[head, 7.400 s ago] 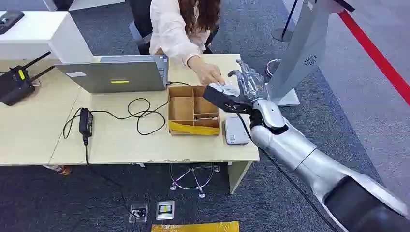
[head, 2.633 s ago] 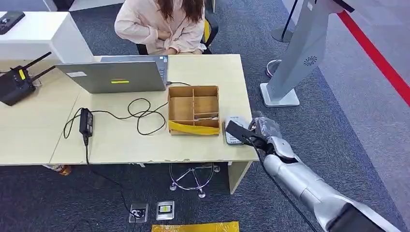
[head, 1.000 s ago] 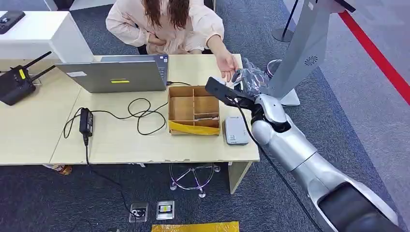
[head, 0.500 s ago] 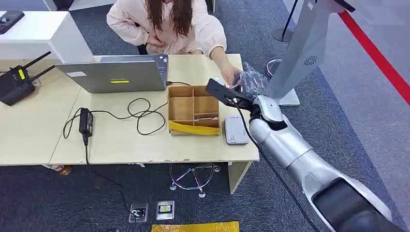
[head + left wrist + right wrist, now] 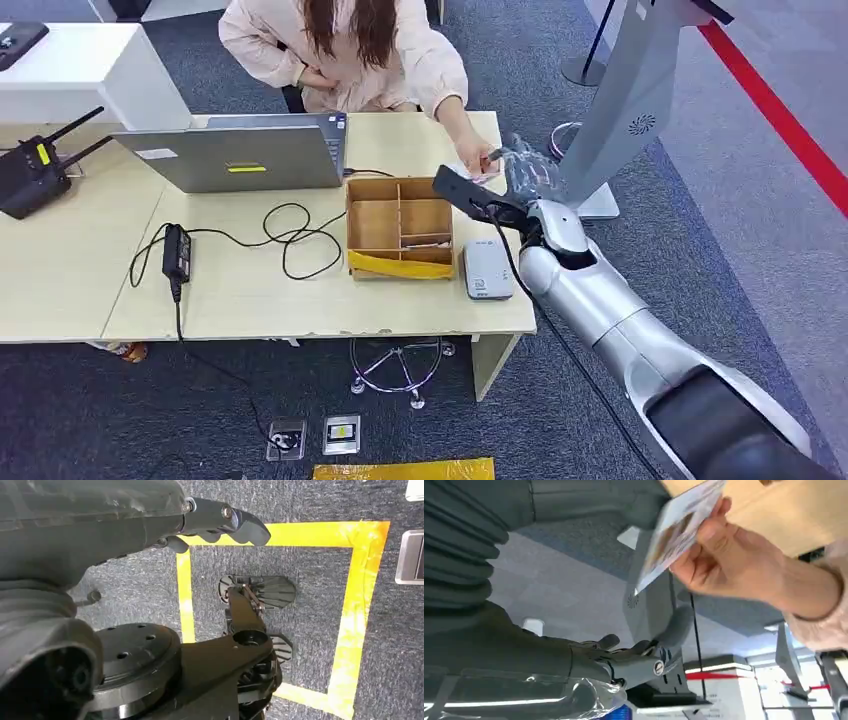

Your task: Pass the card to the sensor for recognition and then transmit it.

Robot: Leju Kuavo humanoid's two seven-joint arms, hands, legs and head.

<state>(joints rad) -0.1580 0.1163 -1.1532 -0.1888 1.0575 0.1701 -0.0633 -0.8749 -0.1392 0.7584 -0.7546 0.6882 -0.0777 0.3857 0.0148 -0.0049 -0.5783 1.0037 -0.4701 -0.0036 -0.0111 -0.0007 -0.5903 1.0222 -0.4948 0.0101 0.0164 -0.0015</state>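
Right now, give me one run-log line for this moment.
phase: handover | card: in person's hand | right hand: empty, beside card | left hand: hanging, holding nothing | sensor: on table

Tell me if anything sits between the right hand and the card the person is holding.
Nothing visible does. The card is pinched in the person's hand, and in the right wrist view only open air separates it from the right hand. The sensor lies on the table, off that line.

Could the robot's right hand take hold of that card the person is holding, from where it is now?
Probably yes. The right hand is raised beside the person's hand, and the card sits close to its fingers with nothing between them. But the person grips the card, so it would have to be let go.
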